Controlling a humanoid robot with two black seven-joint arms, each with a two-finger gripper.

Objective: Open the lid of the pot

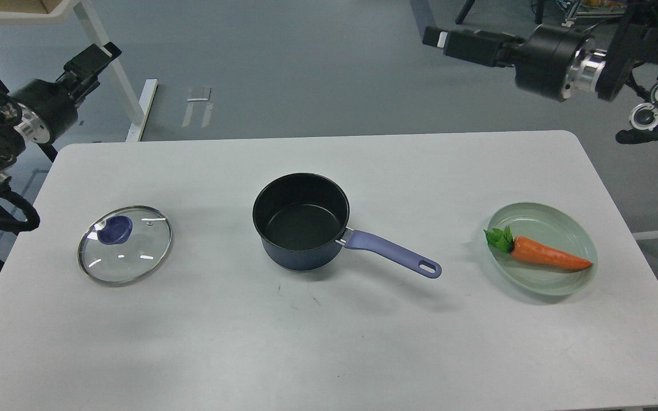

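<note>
Pot [300, 222] uncovered at the middle of the table [317, 342], lid [125, 244] lying flat well to its left

Its handle points right and toward the near edge; a plate [557, 285] holding a carrot [546, 256] sits well to its right. The left gripper [96, 60] and right gripper [440, 39] hang beyond the far edge, holding nothing; whether their fingers are parted I cannot tell

Both arms run off the frame edges — whether the fingers [96, 59] are parted I cannot tell.
</note>
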